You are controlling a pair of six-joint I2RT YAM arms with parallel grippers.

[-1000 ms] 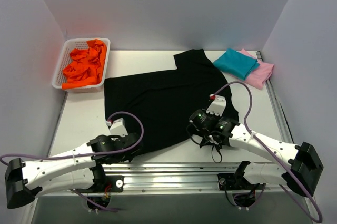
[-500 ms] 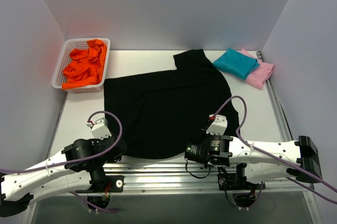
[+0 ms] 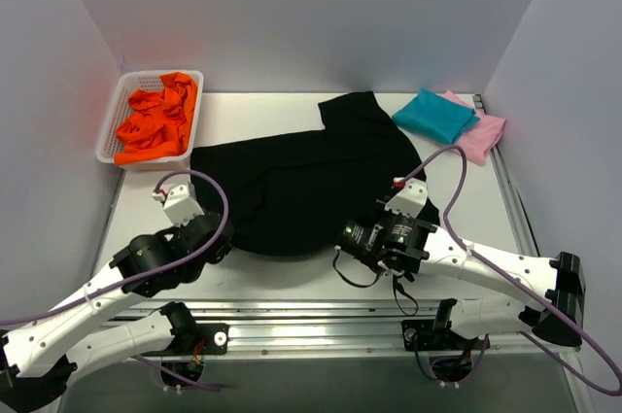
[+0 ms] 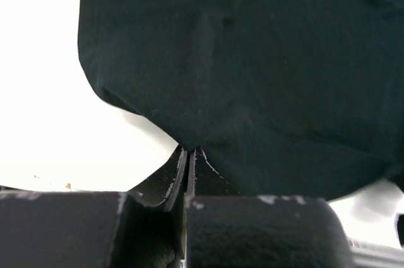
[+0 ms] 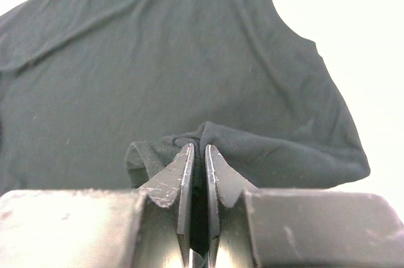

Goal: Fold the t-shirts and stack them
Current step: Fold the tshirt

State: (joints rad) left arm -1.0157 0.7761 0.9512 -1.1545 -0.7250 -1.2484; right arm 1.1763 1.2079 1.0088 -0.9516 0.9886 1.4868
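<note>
Black t-shirt (image 3: 311, 189) spread, near hem raised, teal t-shirt (image 3: 435, 115) folded atop pink t-shirt (image 3: 485, 135)

We see the black t-shirt (image 3: 311, 189) as soft, matt knit cloth, finely creased. The left gripper (image 4: 188, 150) and right gripper (image 5: 198, 148) have dark, hard fingers with a dull sheen and pale scratches along the edges. The teal t-shirt (image 3: 434, 116) and pink t-shirt (image 3: 483, 137) are smooth matt cloth. We note crumpled orange cloth (image 3: 155, 121) in a white perforated plastic basket (image 3: 110, 131), a matt white table (image 3: 253, 112), glossy white arm shells (image 3: 496, 267) and a brushed metal rail (image 3: 311, 308).
</note>
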